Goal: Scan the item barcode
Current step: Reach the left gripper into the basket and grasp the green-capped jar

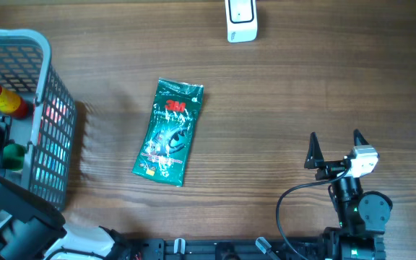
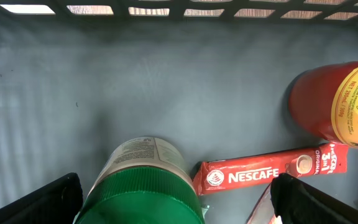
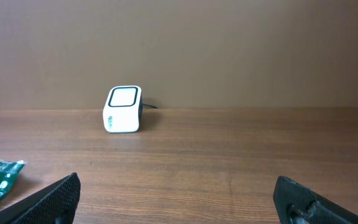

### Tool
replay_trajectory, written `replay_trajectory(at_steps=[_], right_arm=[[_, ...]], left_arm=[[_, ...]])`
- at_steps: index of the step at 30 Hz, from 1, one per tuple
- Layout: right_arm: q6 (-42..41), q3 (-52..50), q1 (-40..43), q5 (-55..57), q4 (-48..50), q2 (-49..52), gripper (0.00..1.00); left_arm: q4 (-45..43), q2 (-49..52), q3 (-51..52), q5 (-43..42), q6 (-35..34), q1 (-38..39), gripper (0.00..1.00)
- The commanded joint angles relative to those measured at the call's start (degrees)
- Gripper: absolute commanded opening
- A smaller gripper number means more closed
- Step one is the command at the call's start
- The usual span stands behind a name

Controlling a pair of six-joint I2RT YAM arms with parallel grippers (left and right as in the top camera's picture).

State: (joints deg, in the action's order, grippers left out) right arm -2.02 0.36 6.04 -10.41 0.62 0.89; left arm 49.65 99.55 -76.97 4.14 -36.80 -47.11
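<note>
At the middle of the desk (image 1: 280, 87), a touch toward 9 o'clock, lies the green packet (image 1: 169, 133), flat, printed face up, its long axis running roughly 12 to 6. The scanner (image 1: 241, 20) sits at the far edge near 12 o'clock, a small white rounded block with a pale window on its face. Right fingers (image 1: 313, 152), down at 4 o'clock, spread fully wide and holding nothing. Left fingers (image 2: 48, 202) equally wide and empty, hanging inside the basket (image 1: 42, 50) at 9 o'clock over a green-lidded jar (image 2: 145, 186), a red Nescafe sachet (image 2: 272, 171) and a red bottle (image 2: 337, 106) with a yellow label.

My read: the pick comes first, and no barcode is showing on the packet's top side (it may well be underneath, I cannot tell). The packet is thin, glossy film, crinkled and floppy, so a pinch at one short edge looks better than a stab at the flat middle; lift it clear, keep it taut, then turn the code side square to the scanner window. The wood-grain desk is smooth, so the film could skate if nudged sideways. The basket is open plastic lattice with a grey floor; the jar and bottle are rigid and round, the sachet slim and flat.
</note>
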Motion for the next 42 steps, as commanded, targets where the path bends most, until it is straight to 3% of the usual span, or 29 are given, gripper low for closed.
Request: replay_trajectory(at_steps=[1,15,22,24,25,28,32,42], right_arm=[[0.52,-0.07,-0.26,0.55,0.13,-0.35,1.00],[0.52,-0.07,-0.24,0.57,0.13,-0.35,1.00],[0.52,-0.07,-0.24,0.57,0.13,-0.35,1.00],[0.52,-0.04,-0.24,0.57,0.13,-0.35,1.00],[0.52,-0.07,-0.24,0.55,0.13,-0.35,1.00],[0.52,-0.04,-0.24,0.55,0.13,-0.35,1.00],[0.50,-0.04,-0.24,0.57,0.13,-0.35,1.00],[0.52,-0.07,-0.24,0.57,0.13,-0.35,1.00]], left_arm=[[-0.09,0.68,2.10,-2.32,-0.96,0.00,1.00],[-2.84,0.68,10.16,-0.85,-0.98,0.02,1.00],[-4.50,0.68,12.98,-0.63,-0.98,0.02,0.85],[-4.48,0.68,13.14,-0.42,-0.96,0.02,0.75],[-4.48,0.66,13.11,-0.22,-0.94,0.00,0.65],[-4.46,0.63,12.68,-0.22,-0.94,0.00,0.55],[-1.64,-0.55,9.05,-0.17,0.63,0.02,0.50],[8.74,-11.32,-3.54,-0.28,0.76,0.02,0.49]])
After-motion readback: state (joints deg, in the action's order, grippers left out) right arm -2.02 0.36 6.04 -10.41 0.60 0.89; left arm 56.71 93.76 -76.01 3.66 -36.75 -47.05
